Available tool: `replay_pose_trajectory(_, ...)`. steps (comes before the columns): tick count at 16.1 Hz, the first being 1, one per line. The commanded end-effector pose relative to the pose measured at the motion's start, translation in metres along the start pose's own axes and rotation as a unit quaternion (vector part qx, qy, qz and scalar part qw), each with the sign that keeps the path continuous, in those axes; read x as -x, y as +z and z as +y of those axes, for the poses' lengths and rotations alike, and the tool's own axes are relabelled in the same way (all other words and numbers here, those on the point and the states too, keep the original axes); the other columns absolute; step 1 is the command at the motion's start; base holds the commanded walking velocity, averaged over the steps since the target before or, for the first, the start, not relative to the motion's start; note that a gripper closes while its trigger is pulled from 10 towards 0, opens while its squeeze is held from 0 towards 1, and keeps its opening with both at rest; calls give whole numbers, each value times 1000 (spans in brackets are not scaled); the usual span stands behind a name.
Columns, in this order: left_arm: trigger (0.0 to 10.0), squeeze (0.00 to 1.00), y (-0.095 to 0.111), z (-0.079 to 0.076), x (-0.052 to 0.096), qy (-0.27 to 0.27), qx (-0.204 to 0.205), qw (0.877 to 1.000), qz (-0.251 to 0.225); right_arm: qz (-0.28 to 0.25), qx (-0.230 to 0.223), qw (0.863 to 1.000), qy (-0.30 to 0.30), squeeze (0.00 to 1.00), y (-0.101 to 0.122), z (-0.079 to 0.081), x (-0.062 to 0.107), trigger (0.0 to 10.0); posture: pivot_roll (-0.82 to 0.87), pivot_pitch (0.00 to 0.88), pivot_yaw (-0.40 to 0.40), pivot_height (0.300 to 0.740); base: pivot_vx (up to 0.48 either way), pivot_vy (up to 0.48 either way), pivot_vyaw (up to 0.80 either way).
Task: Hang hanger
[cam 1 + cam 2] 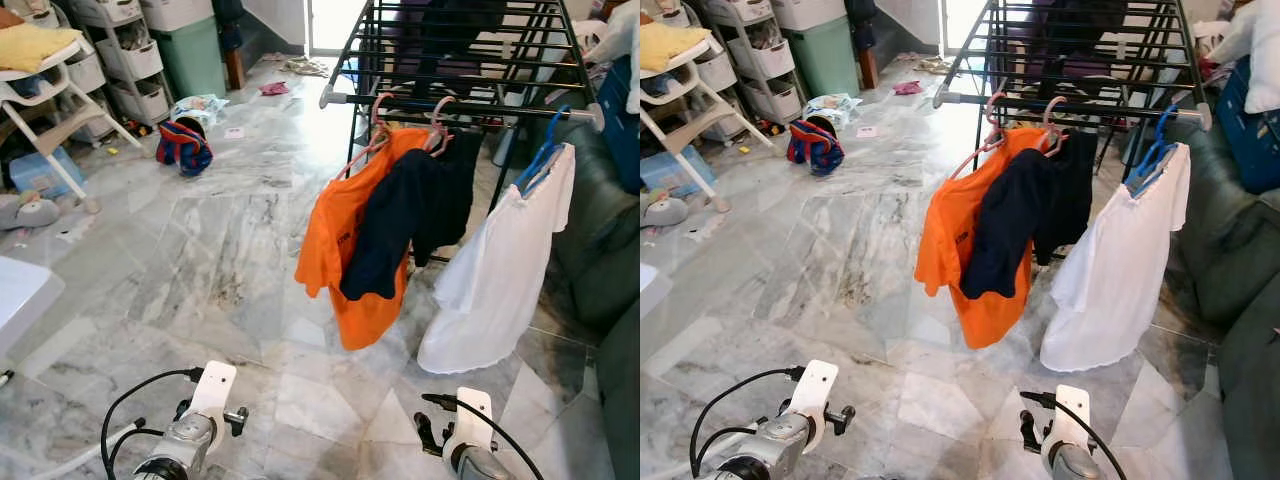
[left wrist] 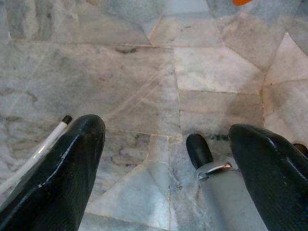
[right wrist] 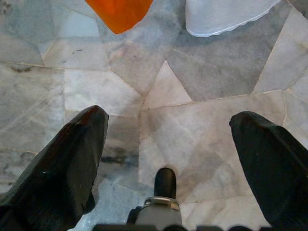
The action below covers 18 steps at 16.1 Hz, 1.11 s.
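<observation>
Where the head views look down: rack [image 1: 455,40] at 1 o'clock; its rail carries pink hangers [image 1: 372,140] with orange shirt [image 1: 352,235] and dark top [image 1: 405,220], blue hanger [image 1: 540,155] with white shirt [image 1: 505,270]. Left wrist: left gripper [image 2: 168,163] fingers apart over marble floor [image 2: 120,82]. Right wrist: right gripper [image 3: 168,159] fingers apart, empty.

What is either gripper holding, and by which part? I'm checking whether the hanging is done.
Nothing. The left gripper and right gripper both have open jaws with marble floor between them.
</observation>
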State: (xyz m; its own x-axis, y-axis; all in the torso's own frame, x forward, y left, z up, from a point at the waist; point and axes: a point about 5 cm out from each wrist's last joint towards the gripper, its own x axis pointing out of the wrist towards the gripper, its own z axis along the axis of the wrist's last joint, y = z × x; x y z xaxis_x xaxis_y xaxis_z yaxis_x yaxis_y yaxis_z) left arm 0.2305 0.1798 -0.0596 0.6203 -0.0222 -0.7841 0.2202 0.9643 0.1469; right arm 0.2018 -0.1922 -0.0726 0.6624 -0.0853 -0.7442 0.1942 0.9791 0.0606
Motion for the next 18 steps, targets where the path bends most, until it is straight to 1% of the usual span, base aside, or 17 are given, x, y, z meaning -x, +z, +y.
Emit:
replay_pose_trajectory(1, 10000, 0, -10, 1, 2, -1, -2, 1000, 11, 8, 0, 1000, 1, 0, -4, -1, 1, 10000, -60, 43, 59, 740, 0, 0, 0)
replay_pose_trajectory(2, 10000, 0, -11, 0, 2, -2, 0, 1000, 12, 7, 5, 1000, 2, 0, -4, -1, 1, 10000, -57, 43, 51, 740, 0, 0, 0)
replay_pose_trajectory(17, 10000, 0, -11, 0, 2, -2, 0, 1000, 12, 7, 5, 1000, 2, 0, -4, -1, 1, 10000, -57, 43, 51, 740, 0, 0, 0)
replay_pose_trajectory(18, 10000, 0, -13, 0, 2, -2, 2, 1000, 13, 7, 11, 1000, 5, 0, -3, -2, 1, 10000, -55, 43, 47, 740, 0, 0, 0)
